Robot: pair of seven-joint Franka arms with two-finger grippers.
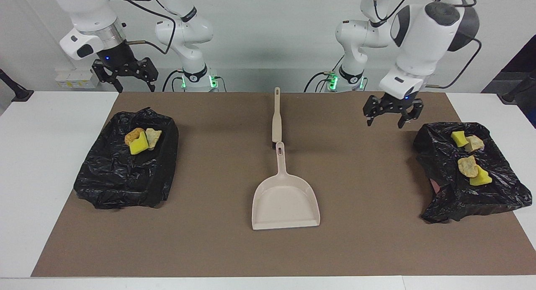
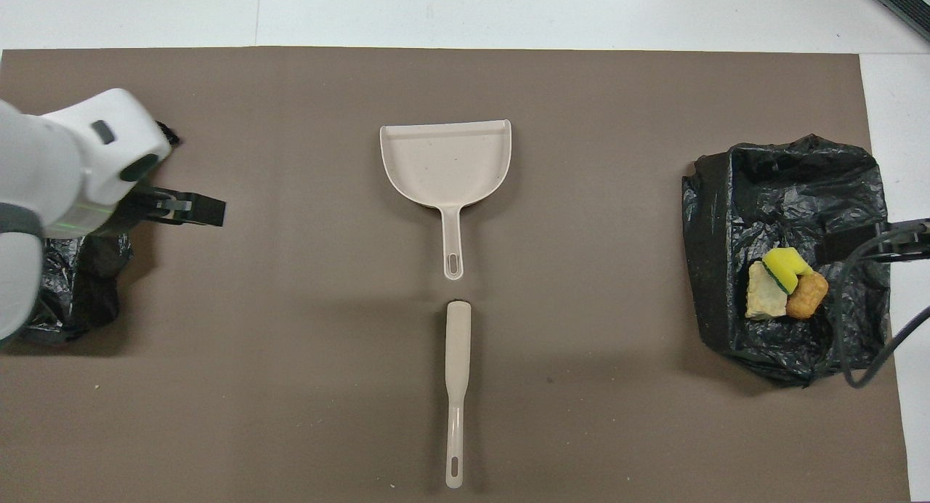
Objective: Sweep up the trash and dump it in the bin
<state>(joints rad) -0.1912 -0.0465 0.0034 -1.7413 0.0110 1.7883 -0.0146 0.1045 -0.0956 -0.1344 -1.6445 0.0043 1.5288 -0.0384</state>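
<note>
The trash lies in two black-bagged bins. A yellow, a beige and an orange-brown scrap sit in the bin at the right arm's end. Several yellow and beige scraps sit in the bin at the left arm's end; my left arm hides them in the overhead view. My left gripper hangs open and empty over the mat beside that bin. My right gripper waits open, raised by the other bin's robot-side edge.
A beige dustpan lies flat mid-mat, its handle toward the robots. A beige brush lies in line with it, nearer to the robots. A brown mat covers the white table.
</note>
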